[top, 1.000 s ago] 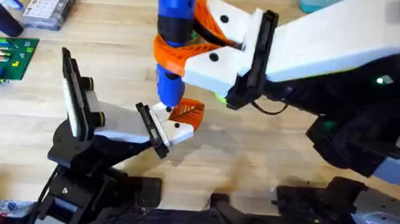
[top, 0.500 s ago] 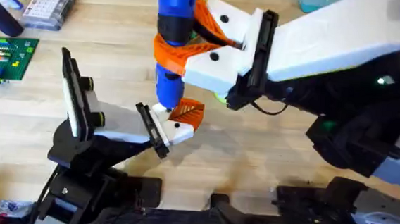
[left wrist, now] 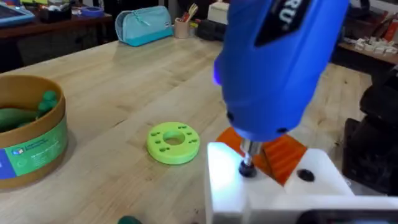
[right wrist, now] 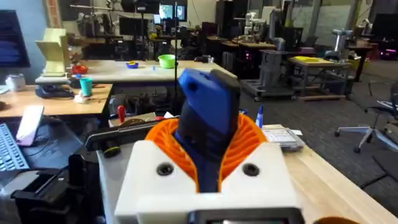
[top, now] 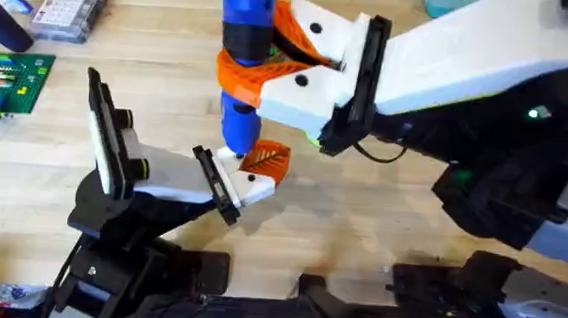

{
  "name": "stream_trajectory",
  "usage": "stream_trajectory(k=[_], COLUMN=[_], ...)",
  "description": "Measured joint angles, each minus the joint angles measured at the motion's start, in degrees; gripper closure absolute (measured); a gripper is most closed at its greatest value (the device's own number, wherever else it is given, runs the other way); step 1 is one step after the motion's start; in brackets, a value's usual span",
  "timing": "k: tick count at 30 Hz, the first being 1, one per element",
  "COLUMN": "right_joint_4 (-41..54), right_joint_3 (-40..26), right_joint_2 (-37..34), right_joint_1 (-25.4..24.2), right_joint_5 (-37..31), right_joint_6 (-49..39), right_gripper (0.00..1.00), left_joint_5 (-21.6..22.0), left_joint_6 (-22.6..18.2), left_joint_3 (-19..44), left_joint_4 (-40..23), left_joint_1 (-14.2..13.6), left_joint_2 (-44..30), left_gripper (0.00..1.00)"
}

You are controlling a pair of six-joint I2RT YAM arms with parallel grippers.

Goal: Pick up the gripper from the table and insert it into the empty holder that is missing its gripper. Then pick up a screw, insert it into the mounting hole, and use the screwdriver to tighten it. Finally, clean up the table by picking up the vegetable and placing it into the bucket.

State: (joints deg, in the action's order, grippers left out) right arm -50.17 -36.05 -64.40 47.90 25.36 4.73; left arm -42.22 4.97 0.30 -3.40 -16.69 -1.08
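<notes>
Blue and upright, the screwdriver (top: 243,61) stands in almost the same spot as a second ago; it and the white arm holding it have shifted only a hair toward the left of the overhead view, and nothing else on the table has moved. The right gripper (top: 261,62) is closed on the screwdriver, its orange fingers (top: 245,76) wrapped round the blue body below the black band. In the right wrist view the blue body (right wrist: 208,124) sits clamped between the ribbed orange pads (right wrist: 249,146).

The tool's tip (left wrist: 247,167) presses on the top of the white holder (left wrist: 273,186) of the small black-based arm, and the ribbed orange gripper piece (top: 266,159) sits mounted on that holder (top: 247,182), just beside the tip. The left gripper's fingers are closed.

Bare wood lies open to the right of the holder and toward the near table edge. The big white arm (top: 451,60) spans the space above and to the right. A green disc (left wrist: 173,142) lies on the table near the holder. A round bucket (left wrist: 31,140) with green vegetables inside stands well apart. At the far left edge sit a clear parts box (top: 69,9) and a green brick plate (top: 7,83).
</notes>
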Motion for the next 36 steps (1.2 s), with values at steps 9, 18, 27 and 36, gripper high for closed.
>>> stream_trajectory(k=[9, 18, 27, 36], right_joint_4=[0.00, 0.07, 0.13, 0.12], right_joint_3=[0.00, 0.00, 0.00, 0.00], right_joint_2=[0.00, 0.00, 0.00, 0.00], right_joint_1=[0.04, 0.06, 0.15, 0.13], right_joint_5=[0.04, 0.11, 0.04, -0.02], right_joint_6=[-0.02, 0.02, 1.79, 2.44], right_gripper=[0.883, 0.884, 0.883, 0.883], left_joint_5=[-0.02, -0.02, -0.15, -0.22], left_joint_6=[0.02, 0.00, 0.00, 0.00], left_joint_3=[0.02, 0.02, 0.02, 0.02], left_joint_4=[0.00, -0.02, -0.02, -0.02], left_joint_1=[0.00, 0.00, 0.00, 0.00], left_joint_2=[0.00, 0.02, 0.00, 0.02], left_gripper=[0.991, 0.991, 0.991, 0.990])
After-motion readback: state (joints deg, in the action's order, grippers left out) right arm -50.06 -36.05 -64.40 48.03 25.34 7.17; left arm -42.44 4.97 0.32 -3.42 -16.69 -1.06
